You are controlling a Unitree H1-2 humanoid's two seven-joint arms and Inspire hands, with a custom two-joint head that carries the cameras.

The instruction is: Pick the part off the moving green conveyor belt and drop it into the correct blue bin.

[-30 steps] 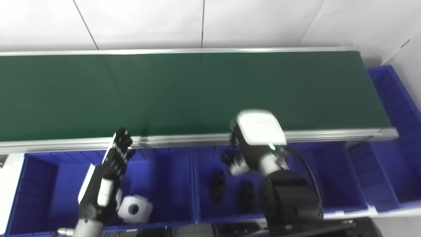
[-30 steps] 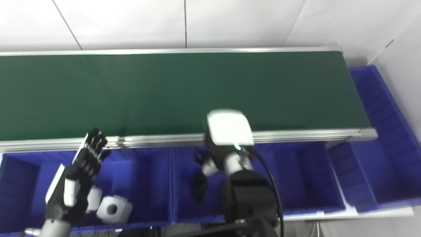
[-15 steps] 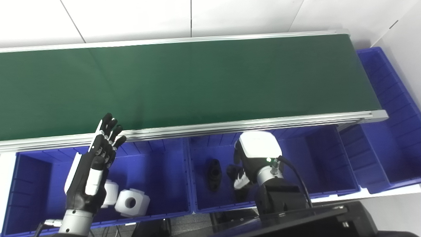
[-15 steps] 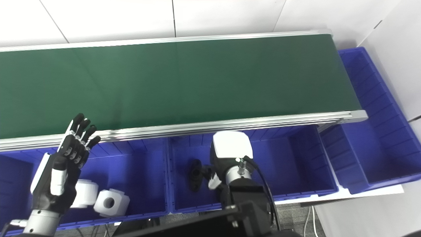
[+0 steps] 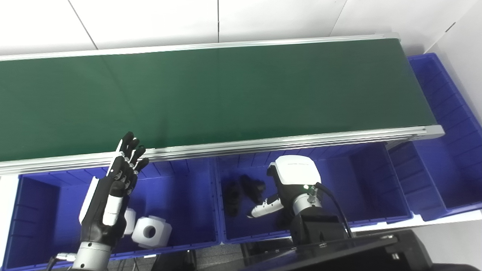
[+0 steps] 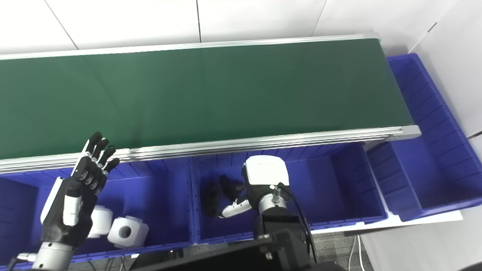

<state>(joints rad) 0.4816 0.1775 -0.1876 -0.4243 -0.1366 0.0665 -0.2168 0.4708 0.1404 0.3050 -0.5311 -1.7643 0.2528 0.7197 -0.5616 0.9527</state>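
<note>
The green conveyor belt (image 5: 226, 94) carries no part that I can see. My right hand (image 5: 280, 186) hangs low inside the middle blue bin (image 5: 357, 180), with its fingers (image 5: 252, 186) and thumb spread towards the left, holding nothing. A black part (image 5: 231, 194) lies blurred on the bin floor just left of those fingers. My left hand (image 5: 113, 192) is open and upright with its fingers apart, above the left blue bin (image 5: 184, 188) near the belt's front rail.
Two white parts (image 5: 152, 231) lie in the left bin beside my left wrist. Another blue bin (image 5: 34, 210), a long one (image 5: 444, 124), stands at the belt's right end. The belt's metal rail (image 5: 263, 145) borders the bins.
The camera shifted early on. Since then my right hand has spread its thumb and fingers inside the middle bin, the black part sits further left, and my left hand has shifted slightly.
</note>
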